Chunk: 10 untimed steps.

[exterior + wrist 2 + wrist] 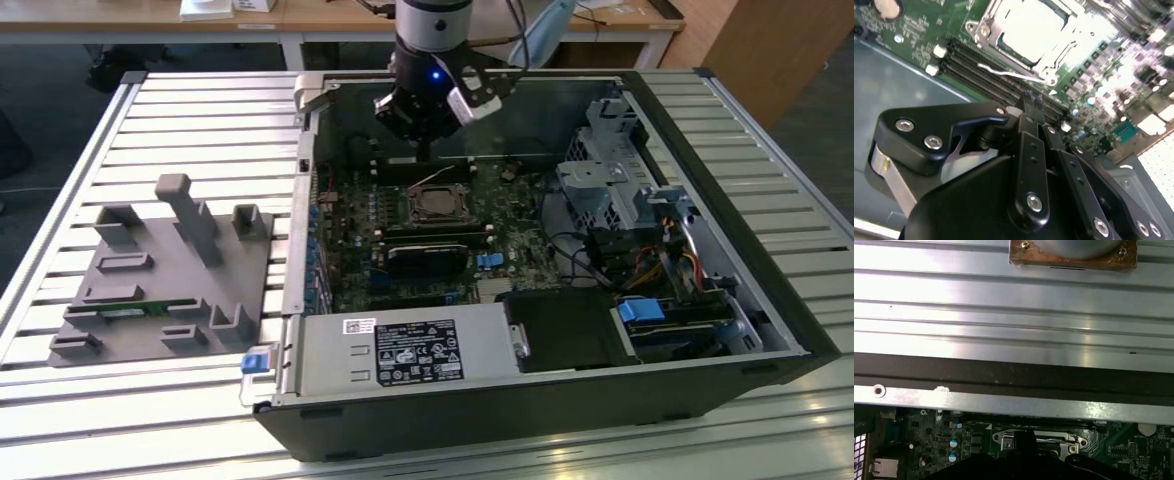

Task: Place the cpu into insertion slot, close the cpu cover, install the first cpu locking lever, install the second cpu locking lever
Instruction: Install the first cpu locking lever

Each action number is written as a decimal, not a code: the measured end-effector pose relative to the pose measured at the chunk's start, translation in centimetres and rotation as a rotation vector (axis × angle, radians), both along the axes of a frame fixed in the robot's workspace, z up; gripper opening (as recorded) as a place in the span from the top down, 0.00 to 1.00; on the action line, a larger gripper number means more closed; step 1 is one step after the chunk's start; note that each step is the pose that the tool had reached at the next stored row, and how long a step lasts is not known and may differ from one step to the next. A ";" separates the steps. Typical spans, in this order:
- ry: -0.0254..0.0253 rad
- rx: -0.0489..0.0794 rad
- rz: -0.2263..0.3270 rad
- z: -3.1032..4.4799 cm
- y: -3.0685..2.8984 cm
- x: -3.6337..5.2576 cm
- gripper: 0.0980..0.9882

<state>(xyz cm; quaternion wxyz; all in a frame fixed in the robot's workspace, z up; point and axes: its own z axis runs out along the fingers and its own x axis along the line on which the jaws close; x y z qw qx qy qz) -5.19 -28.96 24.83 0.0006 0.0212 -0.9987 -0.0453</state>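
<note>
The cpu (1029, 22) lies flat in the insertion slot (438, 206) on the green board, its pale metal top bright in the second wrist view. The silvery cpu cover (1056, 52) lies down around it as a frame. A thin wire locking lever (1004, 73) runs along the socket's side above the black memory slots, apparently unlatched. My gripper (1032, 97) hovers just beside the socket over those memory slots, its black fingers (1026, 107) drawn together with nothing between them. In the exterior view the gripper (424, 152) hangs just behind the socket. The socket (1039, 440) also appears in the first wrist view.
The open computer case (747, 300) lies on a slatted metal table (200, 120). A grey fixture block (160, 280) stands at the exterior view's left. Drive cages and cables (627, 200) fill the case at the exterior view's right, and a power supply (400, 350) sits at the front.
</note>
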 end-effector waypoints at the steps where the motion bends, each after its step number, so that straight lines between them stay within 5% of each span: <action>1: -0.0003 0.008 0.000 -0.12 0.01 0.01 0.99; 10: -0.0001 0.007 0.000 -1.06 0.01 0.94 0.99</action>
